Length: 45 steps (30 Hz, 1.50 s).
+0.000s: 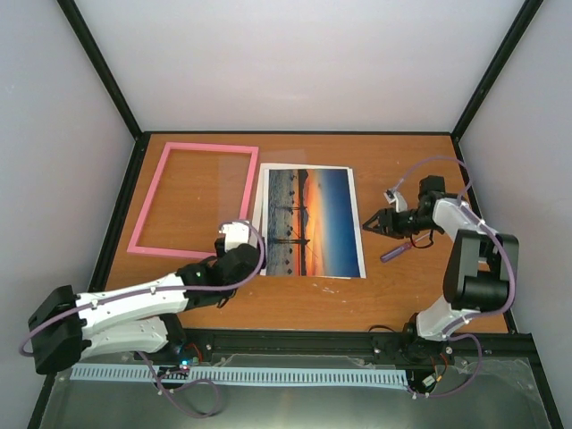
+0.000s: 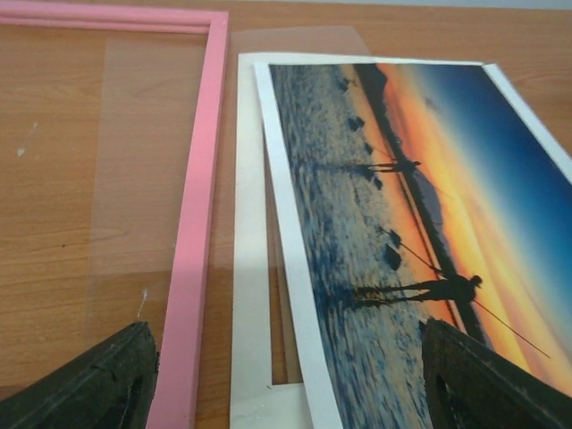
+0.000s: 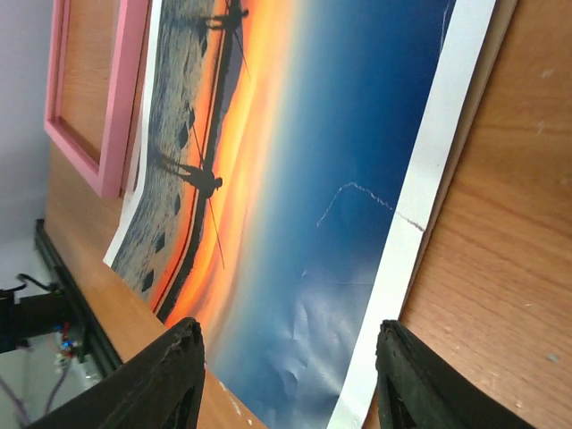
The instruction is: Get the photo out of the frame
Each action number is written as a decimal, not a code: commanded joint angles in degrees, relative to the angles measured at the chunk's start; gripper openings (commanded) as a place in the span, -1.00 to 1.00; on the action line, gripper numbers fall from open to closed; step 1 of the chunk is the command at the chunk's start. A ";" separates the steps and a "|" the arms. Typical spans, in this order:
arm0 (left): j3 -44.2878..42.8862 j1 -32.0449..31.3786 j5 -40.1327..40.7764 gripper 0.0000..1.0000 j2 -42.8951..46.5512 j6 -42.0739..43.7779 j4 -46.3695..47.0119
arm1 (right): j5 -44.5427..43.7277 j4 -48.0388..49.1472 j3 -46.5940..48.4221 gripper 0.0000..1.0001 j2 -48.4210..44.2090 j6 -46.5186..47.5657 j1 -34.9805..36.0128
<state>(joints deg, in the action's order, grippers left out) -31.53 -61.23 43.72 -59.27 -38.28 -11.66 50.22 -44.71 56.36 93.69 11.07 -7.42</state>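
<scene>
Photo (image 1: 310, 221) out of frame (image 1: 213, 147), lying face up on table (image 1: 402, 161) just right of frame's right rail. Left wrist view: photo sits skewed on a white sheet (image 2: 250, 268), and the sheet's left edge is close beside the pink rail. Frame flat on table, wood showing through its opening. A clear film (image 2: 152, 161) lies partly inside it.

Left gripper (image 2: 286, 393): jaws wide, holding nothing. One finger (image 2: 107, 380) is over the frame's opening and the other over the photo's left part. The rail and white sheet lie between them.

Right gripper (image 1: 371, 223): jaws apart, nothing clamped, pointing at the photo's right edge. Right wrist view: fingers (image 3: 152, 384) straddle the white border. Cannot tell whether they touch the paper.

Screwdriver (image 1: 396, 252), purple, lies on table just beside the right gripper, apart from the photo.
</scene>
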 commanded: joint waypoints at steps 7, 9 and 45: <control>-9.75 18.98 -25.12 0.61 -0.98 7.11 -2.41 | -8.62 0.90 4.71 0.05 -13.26 3.45 -0.30; -13.68 23.02 -28.52 0.61 -1.30 10.89 -4.79 | -10.06 1.73 6.97 0.06 -15.91 3.16 -0.29; -17.41 35.48 -9.87 0.88 -2.28 13.67 -1.38 | -21.75 31.30 -5.78 1.00 -36.58 -11.15 -1.00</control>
<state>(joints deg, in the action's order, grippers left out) -48.69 -26.28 31.79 -61.67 -23.57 -14.22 19.51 -13.23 50.70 57.12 -2.72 -8.25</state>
